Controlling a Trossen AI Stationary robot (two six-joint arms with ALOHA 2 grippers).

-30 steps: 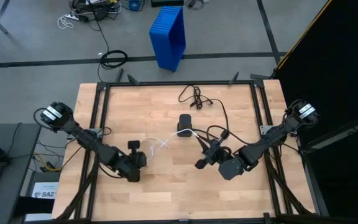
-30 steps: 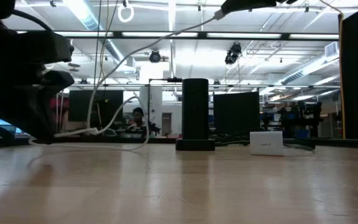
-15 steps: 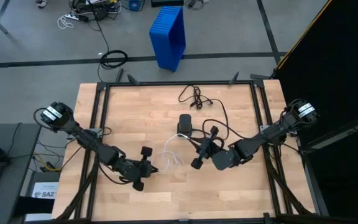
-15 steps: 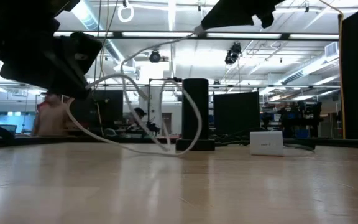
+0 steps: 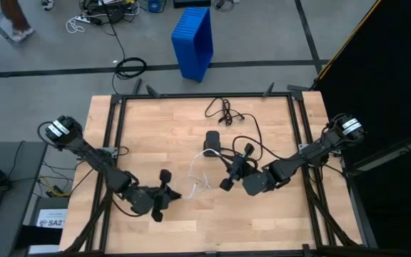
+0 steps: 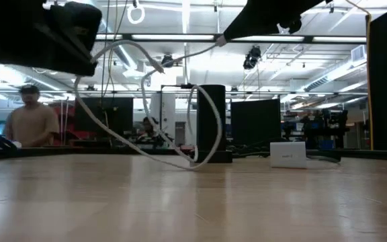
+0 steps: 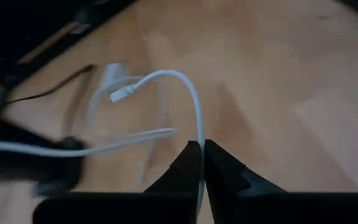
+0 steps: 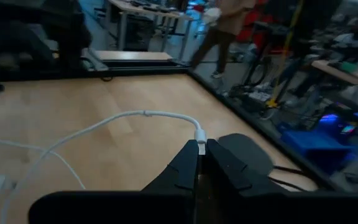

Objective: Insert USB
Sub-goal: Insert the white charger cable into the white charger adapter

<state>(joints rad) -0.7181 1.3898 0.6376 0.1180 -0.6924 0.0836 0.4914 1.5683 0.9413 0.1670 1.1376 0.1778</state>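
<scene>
The wooden table [image 5: 155, 128] carries the work near its centre. The black box [image 5: 212, 141] stands upright just toward 12 o'clock of centre, its black cord [image 5: 227, 111] trailing off toward 3 o'clock. It stands free of both arms, which probably leaves its top clear as the receiving port; the port itself cannot be made out.

The right gripper [image 5: 226, 185] sits at about 5 o'clock of the box, close beside it. Its fingers are clamped together on the USB [image 5: 200, 173] right at one plug end [image 8: 200, 147], which the right wrist view shows pointing back into the gripper. Gripping at the plug gives control of its angle for insertion.

The left gripper [image 5: 164, 194] lies at about 8 o'clock of the box, well apart from it. Its fingers are pinched on the white cable partway along, lifting the slack off the table so that it does not drag. The free plug [image 7: 120, 94] hangs in the air beyond that grip.
</scene>
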